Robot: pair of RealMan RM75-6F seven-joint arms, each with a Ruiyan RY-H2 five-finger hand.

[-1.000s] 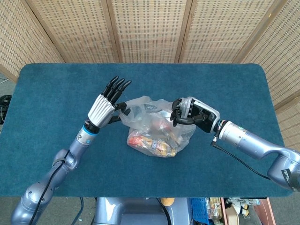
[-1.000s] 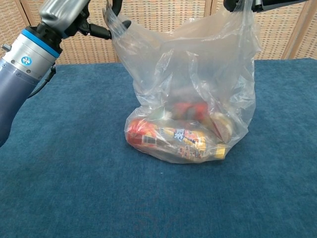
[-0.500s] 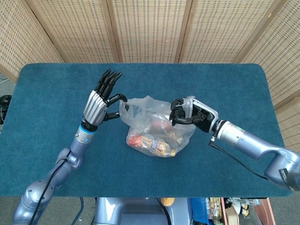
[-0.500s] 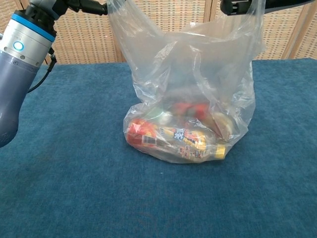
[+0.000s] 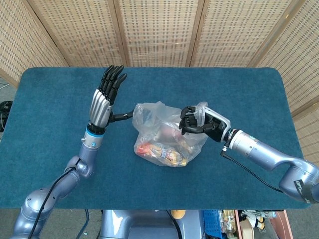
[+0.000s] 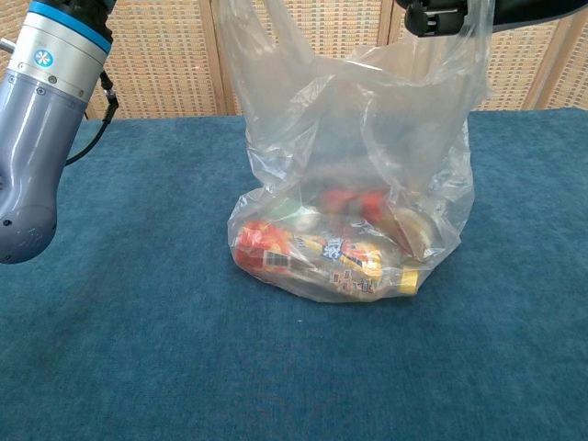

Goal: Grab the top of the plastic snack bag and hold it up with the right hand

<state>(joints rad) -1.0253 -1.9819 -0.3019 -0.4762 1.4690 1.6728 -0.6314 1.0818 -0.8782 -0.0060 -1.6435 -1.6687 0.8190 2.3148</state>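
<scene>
Right hand [image 5: 198, 121] grips upright snack bag [image 6: 354, 184] top.

Glossy clear plastic bag [image 5: 167, 134], matt cloth table [image 5: 60, 94]

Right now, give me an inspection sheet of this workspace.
Surface: blue cloth table, bag resting on it.
Job's things: clear plastic snack bag standing, snack packets at its bottom.
Clutter: nothing seen.
Hands: right hand grips the bag's top; left hand open, fingers upright, thumb out toward the bag's other edge, contact unclear.
Cables: black cable along the right forearm.
Surroundings: wicker screen behind the table.
</scene>
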